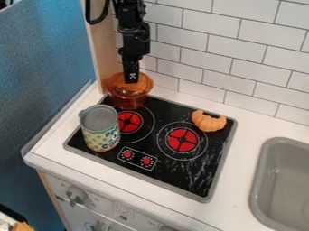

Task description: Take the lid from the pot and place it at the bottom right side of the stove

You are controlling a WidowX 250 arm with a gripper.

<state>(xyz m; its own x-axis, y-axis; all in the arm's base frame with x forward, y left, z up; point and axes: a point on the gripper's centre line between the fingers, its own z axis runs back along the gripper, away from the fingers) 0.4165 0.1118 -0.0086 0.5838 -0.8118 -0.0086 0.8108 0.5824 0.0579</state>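
- Lid (143, 84), translucent orange, domed: appears seated on the pot, at the far left of the stove. We judge it smooth and apt to slip.
- Pot (127, 101), same orange, upright: at the far left corner of the stove, beside the left burner (129, 122). Probably light enough to rise with its lid.
- Gripper (131, 79), black: pointing down at the middle of the lid. We cannot tell whether it is released or has hold of the lid.
- Step in hand, by our judgement: securing the lid at its centre and freeing it from the pot.
- Grip: we want it centred and firm on whatever handle the lid offers; off centre, the dome would tip and scrape the rim.
- Lift: straight up and slow, with a pause to see that the pot stays down. Only once the lid's whole edge is above the pot do we go sideways.
- Route: near and right, kept high, across the right burner (182, 140). We pass between the label-wrapped can (101, 131), open side up at near left, and the toy croissant (208, 121) at far right; a low swing could knock either.
- Destination: near right corner of the stove (196, 180), short of its edge with the white desk (241, 180) and the grey sink (260, 164).
- Release: lid level, lowered until it bears on the surface, then let go and withdrawn upward, lest it rock or slide.
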